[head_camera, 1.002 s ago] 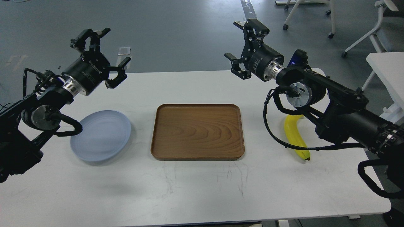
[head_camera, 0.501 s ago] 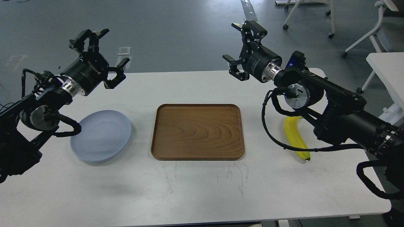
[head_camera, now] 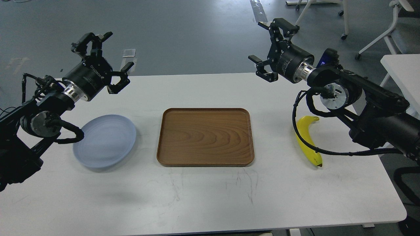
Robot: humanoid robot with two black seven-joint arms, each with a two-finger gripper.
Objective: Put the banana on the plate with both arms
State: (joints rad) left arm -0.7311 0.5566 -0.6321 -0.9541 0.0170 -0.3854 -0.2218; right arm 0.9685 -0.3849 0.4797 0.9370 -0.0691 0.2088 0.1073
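Observation:
The yellow banana [head_camera: 307, 139] lies on the white table at the right, crossed by a black cable of my right arm. The pale blue-grey plate [head_camera: 105, 140] sits on the table at the left. My right gripper [head_camera: 271, 46] is open and empty, raised above the table's far edge, up and left of the banana. My left gripper [head_camera: 104, 56] is open and empty, raised above the table's far left, behind the plate.
A brown wooden tray [head_camera: 205, 136] lies in the middle of the table [head_camera: 203, 196] between plate and banana. Office chairs [head_camera: 328, 16] and another white table [head_camera: 402, 75] stand beyond at the right.
My right arm has swung to the right, uncovering more of the banana. My left gripper has shifted slightly. Banana, plate and tray have not moved.

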